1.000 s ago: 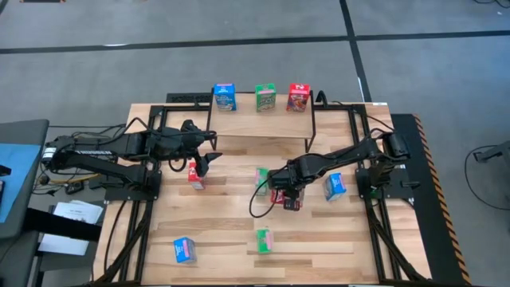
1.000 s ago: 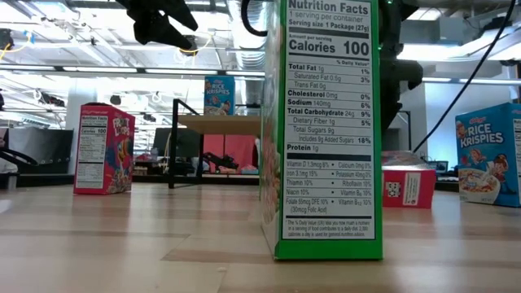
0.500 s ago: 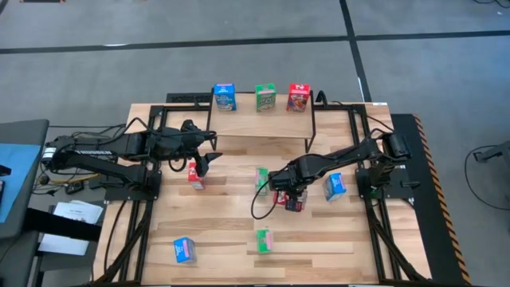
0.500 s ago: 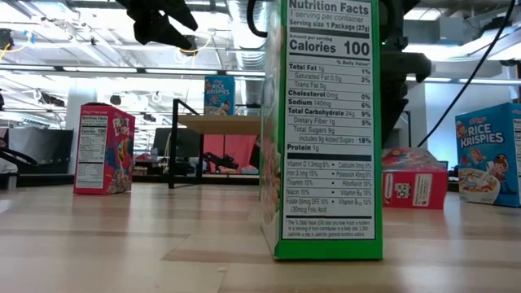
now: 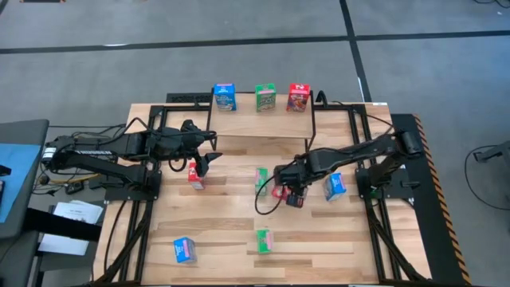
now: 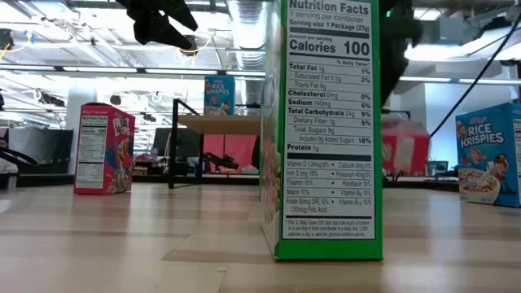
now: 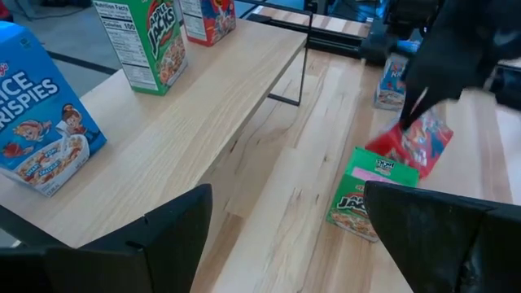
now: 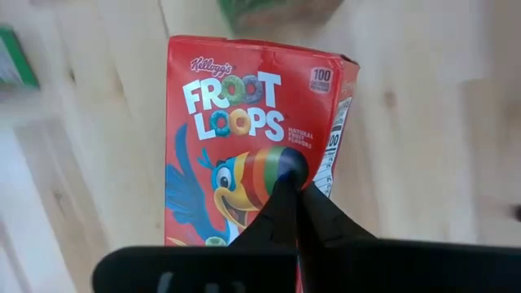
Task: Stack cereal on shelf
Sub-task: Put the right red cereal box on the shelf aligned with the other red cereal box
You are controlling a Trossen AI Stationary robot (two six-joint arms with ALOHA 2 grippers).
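Note:
My right gripper (image 5: 293, 196) is shut on a red cereal box (image 8: 244, 138), which hangs above the table's middle, between a green box (image 5: 261, 179) and a blue box (image 5: 335, 186). The shelf (image 5: 263, 121) at the far side carries a blue (image 5: 225, 96), a green (image 5: 265, 97) and a red box (image 5: 298, 97), each standing on its base. My left gripper (image 5: 209, 161) waits open, raised near the shelf's left end, beside another red box (image 5: 196, 174). My right gripper comes at the red box from above, pointing steeply down. Its shut fingers (image 8: 291, 203) lie on the printed front (image 8: 269, 167), near the edge by the side panel. The fingers themselves hide what they pinch. The box (image 6: 404, 151) hangs tilted, clear of the table.
A green box (image 5: 264, 239) stands near the front edge, filling the middle of the low view (image 6: 326, 130). A blue box (image 5: 184, 249) lies at the front left. Black arm frames run along both table sides (image 5: 139, 199).
My right gripper has gone up and a little toward the table's right edge with the red box. The box lay flat on the table, then tipped up at one end, and now hangs clear of the wood.

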